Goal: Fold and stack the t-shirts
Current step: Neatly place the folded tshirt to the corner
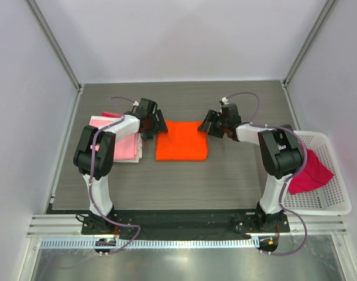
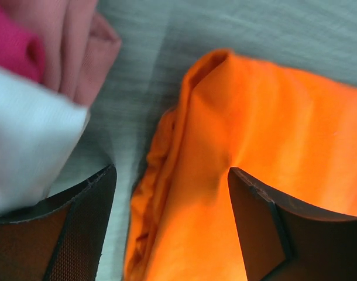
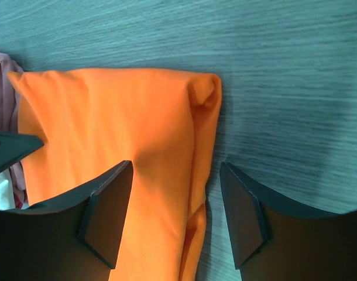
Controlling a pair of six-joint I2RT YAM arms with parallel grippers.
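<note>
A folded bright orange t-shirt [image 1: 181, 141] lies flat in the middle of the table. Its left folded edge [image 2: 184, 175] sits between the fingers of my left gripper [image 2: 171, 196], which is open over the shirt's far left corner. My right gripper [image 3: 175, 193] is open too. It straddles the shirt's right edge [image 3: 196, 175] near the far right corner without pinching it. Left of the orange shirt sits a pile of folded t-shirts [image 1: 121, 140]: light pink [image 2: 79, 52], white [image 2: 26, 134] and dark pink-red [image 2: 11, 41]. A magenta t-shirt [image 1: 310, 172] lies crumpled in the basket.
The white lattice basket [image 1: 330, 199] stands at the table's right edge beside the right arm. The pile on the left almost touches the left arm's gripper [image 1: 150, 122]. Grey walls and metal posts close in the table on three sides.
</note>
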